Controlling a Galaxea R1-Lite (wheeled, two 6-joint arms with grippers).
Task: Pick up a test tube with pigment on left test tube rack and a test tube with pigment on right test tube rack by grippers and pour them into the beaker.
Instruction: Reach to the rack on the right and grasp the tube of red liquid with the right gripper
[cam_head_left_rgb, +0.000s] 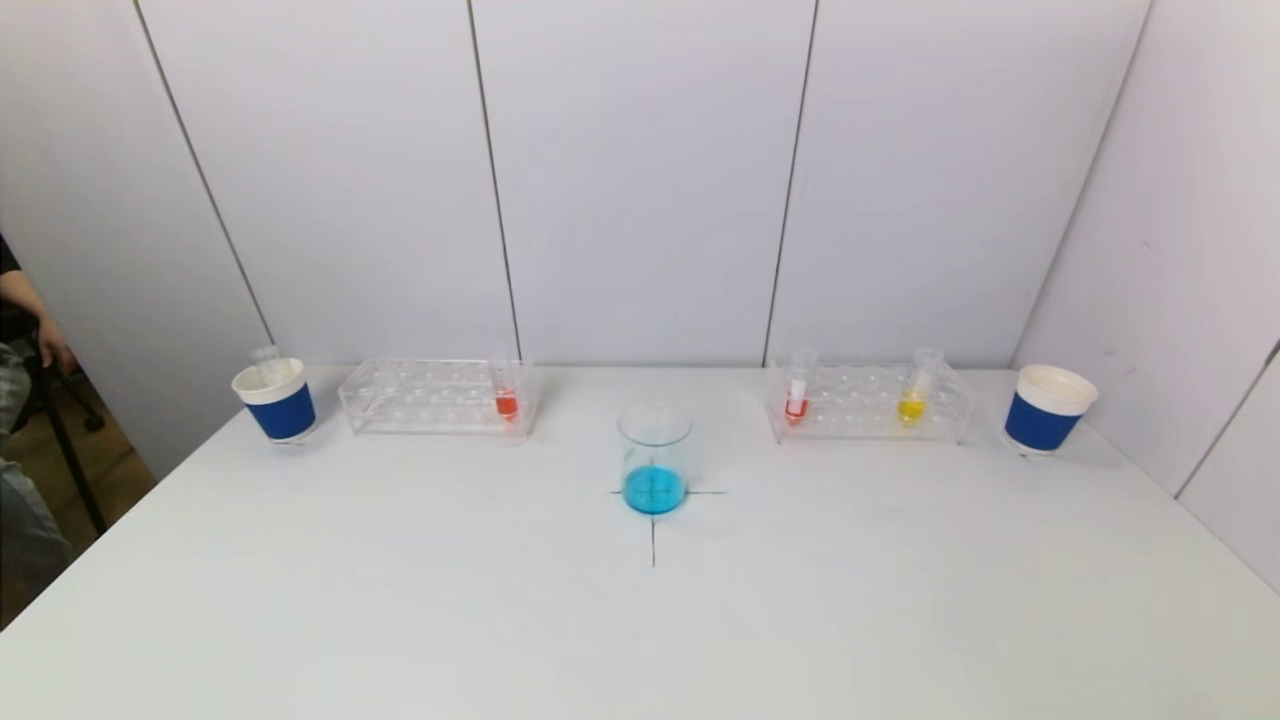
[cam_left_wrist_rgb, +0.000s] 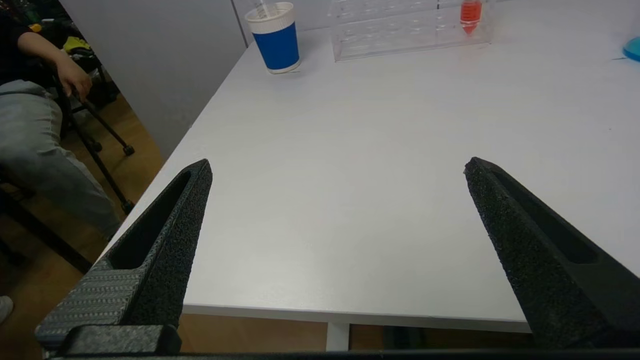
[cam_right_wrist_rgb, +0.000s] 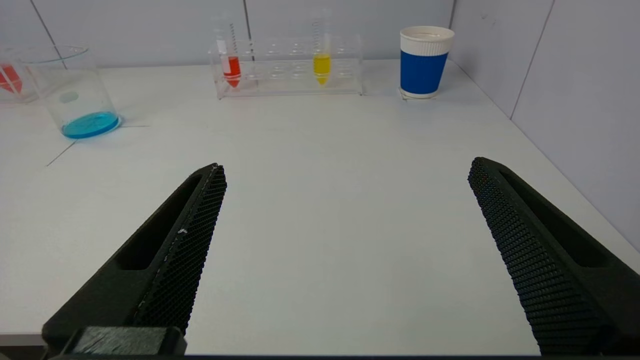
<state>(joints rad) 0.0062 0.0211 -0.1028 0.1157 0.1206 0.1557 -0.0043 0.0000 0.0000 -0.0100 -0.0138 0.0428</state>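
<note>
A glass beaker (cam_head_left_rgb: 654, 457) with blue liquid stands at the table's centre on a black cross mark. The clear left rack (cam_head_left_rgb: 436, 396) holds one test tube with orange-red pigment (cam_head_left_rgb: 506, 402) at its right end. The clear right rack (cam_head_left_rgb: 868, 402) carries a red tube (cam_head_left_rgb: 796, 400) and a yellow tube (cam_head_left_rgb: 911, 405). Neither arm shows in the head view. My left gripper (cam_left_wrist_rgb: 337, 167) hangs open near the table's front left edge, nothing between its fingers. My right gripper (cam_right_wrist_rgb: 346, 167) is open over the near right part of the table, also empty.
A blue-and-white paper cup (cam_head_left_rgb: 276, 400) stands left of the left rack with an empty tube in it. A second such cup (cam_head_left_rgb: 1046, 409) stands right of the right rack. White wall panels close the back and right. A seated person (cam_left_wrist_rgb: 45, 125) is beyond the table's left edge.
</note>
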